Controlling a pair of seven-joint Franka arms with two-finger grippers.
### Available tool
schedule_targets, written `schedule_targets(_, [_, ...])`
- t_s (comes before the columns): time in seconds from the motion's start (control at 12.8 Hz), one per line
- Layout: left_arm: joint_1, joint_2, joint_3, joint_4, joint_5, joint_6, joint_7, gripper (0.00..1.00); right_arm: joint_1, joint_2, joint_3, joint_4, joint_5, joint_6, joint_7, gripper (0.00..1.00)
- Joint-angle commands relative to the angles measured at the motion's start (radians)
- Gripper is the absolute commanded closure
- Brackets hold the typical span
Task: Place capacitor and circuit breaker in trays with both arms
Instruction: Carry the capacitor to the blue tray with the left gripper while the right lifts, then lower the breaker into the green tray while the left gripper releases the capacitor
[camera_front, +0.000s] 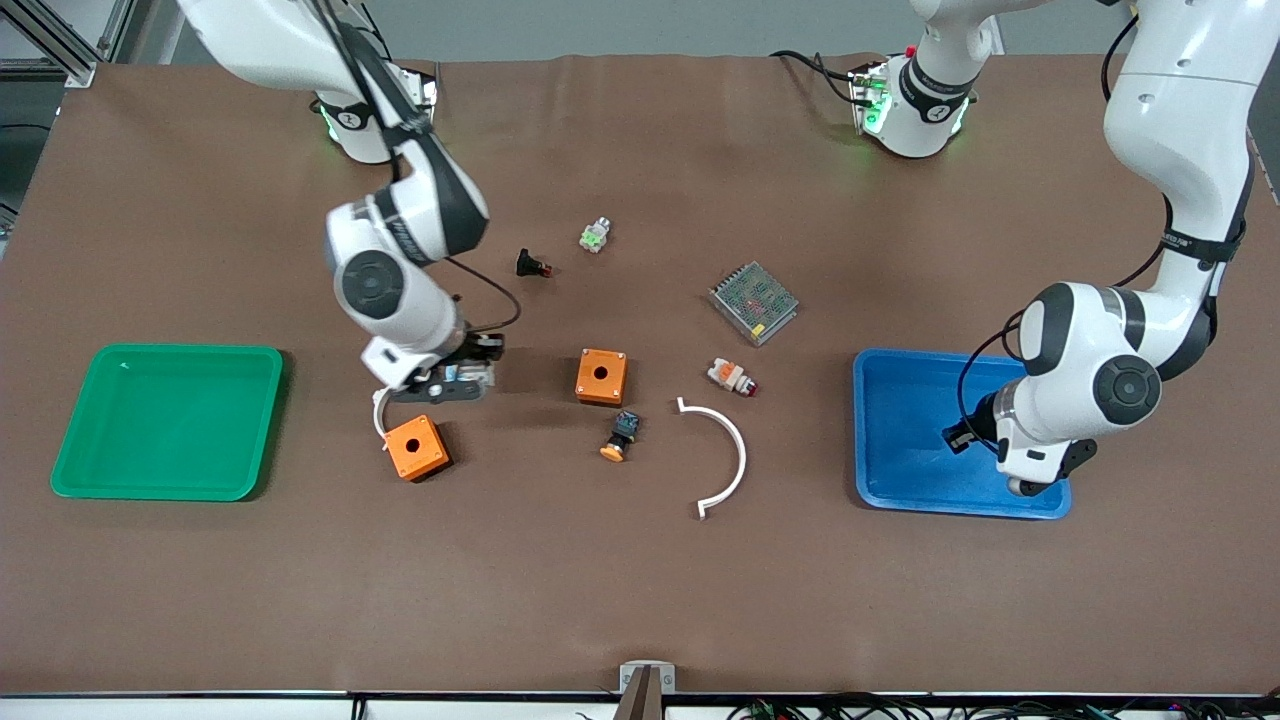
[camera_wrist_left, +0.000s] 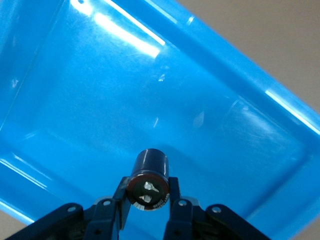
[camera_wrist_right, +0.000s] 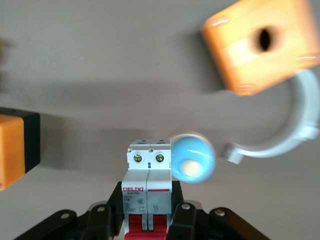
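Observation:
My right gripper (camera_front: 450, 385) is shut on the circuit breaker (camera_wrist_right: 147, 170), a white-grey block with red levers. It holds the breaker low over the table between the green tray (camera_front: 170, 420) and the middle orange box (camera_front: 601, 376), just above another orange box (camera_front: 415, 447). In the right wrist view the gripper (camera_wrist_right: 147, 200) clamps the breaker's sides. My left gripper (camera_front: 955, 437) hangs over the blue tray (camera_front: 900, 400), shut on the capacitor (camera_wrist_left: 150, 170), a small black cylinder. In the left wrist view the gripper (camera_wrist_left: 147, 192) holds it above the tray floor (camera_wrist_left: 75, 100).
A short white curved piece (camera_wrist_right: 285, 135) lies beside the near orange box (camera_wrist_right: 260, 45), and a round blue thing (camera_wrist_right: 192, 157) sits by the breaker. Mid-table lie an orange-capped push-button (camera_front: 620, 437), a white arc (camera_front: 725, 460), a white-orange red-tipped part (camera_front: 730, 377), a mesh box (camera_front: 754, 302) and a black red-tipped part (camera_front: 532, 265).

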Motion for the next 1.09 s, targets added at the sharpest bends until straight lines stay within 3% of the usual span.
schedule_targets(0.0, [0.021, 0.023, -0.013, 0.003, 0.013, 0.008, 0.008, 0.95, -0.139, -0.049, 0.014, 0.105, 0.012, -0.216, -0.039, 0.95])
schedule_targets(0.08, [0.027, 0.027, -0.013, 0.0, 0.01, 0.008, 0.008, 0.87, -0.19, -0.052, 0.014, 0.127, 0.012, -0.276, -0.068, 0.95])
schedule_targets(0.16, [0.028, 0.027, -0.013, 0.0, 0.008, 0.008, 0.008, 0.73, -0.236, -0.055, 0.012, 0.139, 0.012, -0.309, -0.106, 0.95])
schedule_targets(0.31, [0.037, 0.014, -0.013, 0.005, 0.007, -0.003, 0.006, 0.07, -0.355, -0.051, 0.011, 0.151, 0.001, -0.331, -0.23, 0.96])
schedule_targets(0.39, [0.038, 0.004, -0.013, 0.009, 0.008, -0.005, 0.006, 0.0, -0.416, -0.045, 0.009, 0.164, -0.008, -0.328, -0.308, 0.96])
schedule_targets(0.62, [0.035, -0.056, -0.014, 0.069, 0.019, -0.054, 0.006, 0.0, -0.538, 0.01, 0.011, 0.203, -0.092, -0.318, -0.378, 0.96])
schedule_targets(0.78, [0.037, -0.119, -0.014, 0.155, 0.019, -0.176, 0.047, 0.0, -0.602, 0.06, 0.011, 0.243, -0.144, -0.296, -0.39, 0.96])
schedule_targets(1.02, [0.031, -0.199, -0.017, 0.255, 0.018, -0.288, 0.142, 0.0, -0.682, 0.11, 0.009, 0.257, -0.16, -0.153, -0.512, 0.95])
